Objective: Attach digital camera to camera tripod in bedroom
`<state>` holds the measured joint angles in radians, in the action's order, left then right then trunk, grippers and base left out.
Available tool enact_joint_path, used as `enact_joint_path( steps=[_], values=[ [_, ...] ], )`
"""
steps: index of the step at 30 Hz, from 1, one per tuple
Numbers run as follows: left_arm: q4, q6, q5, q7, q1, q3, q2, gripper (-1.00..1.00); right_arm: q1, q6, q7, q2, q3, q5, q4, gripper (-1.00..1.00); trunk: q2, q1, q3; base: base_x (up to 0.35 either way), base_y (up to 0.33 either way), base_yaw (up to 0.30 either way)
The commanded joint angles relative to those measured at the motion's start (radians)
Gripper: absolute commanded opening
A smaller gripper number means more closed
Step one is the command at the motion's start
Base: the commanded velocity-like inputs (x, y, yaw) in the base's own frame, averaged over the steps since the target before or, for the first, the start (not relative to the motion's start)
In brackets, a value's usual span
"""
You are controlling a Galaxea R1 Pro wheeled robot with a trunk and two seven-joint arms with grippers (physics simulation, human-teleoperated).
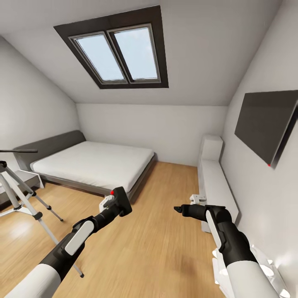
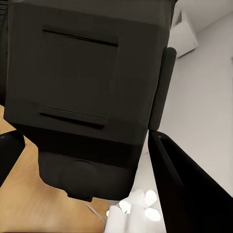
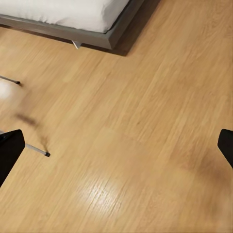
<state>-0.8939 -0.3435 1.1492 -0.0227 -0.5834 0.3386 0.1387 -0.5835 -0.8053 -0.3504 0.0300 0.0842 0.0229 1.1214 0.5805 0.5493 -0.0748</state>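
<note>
The left tool [image 1: 117, 203] pinches the small black digital camera with a red button [image 1: 121, 200], held over the light wood floor [image 1: 157, 231]. The silver-legged camera tripod [image 1: 18, 194] stands well apart at the left; swinging across could knock it, or loosen what looks a shallow grip. The right tool [image 1: 179, 209] hangs spread, empty. No containers here.
</note>
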Motion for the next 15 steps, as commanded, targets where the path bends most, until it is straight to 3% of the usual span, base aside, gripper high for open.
enact_joint_path(
  steps=[1, 15],
  values=[
    [0.000, -0.002, 0.005, 0.000, -0.001, 0.002, 0.001, -1.00, -0.001, -0.005, -0.005, 0.001, 0.003, 0.002, 0.001, 1.00, -0.006, -0.004, 0.001, 0.000, 0.000, 0.000],
    [0.000, -0.002, -0.001, 0.012, -0.001, 0.002, 0.000, -1.00, -0.001, -0.006, -0.005, 0.002, 0.003, 0.000, -0.001, 1.00, -0.104, -0.057, 0.045, 0.000, 0.000, 0.000]
  ],
)
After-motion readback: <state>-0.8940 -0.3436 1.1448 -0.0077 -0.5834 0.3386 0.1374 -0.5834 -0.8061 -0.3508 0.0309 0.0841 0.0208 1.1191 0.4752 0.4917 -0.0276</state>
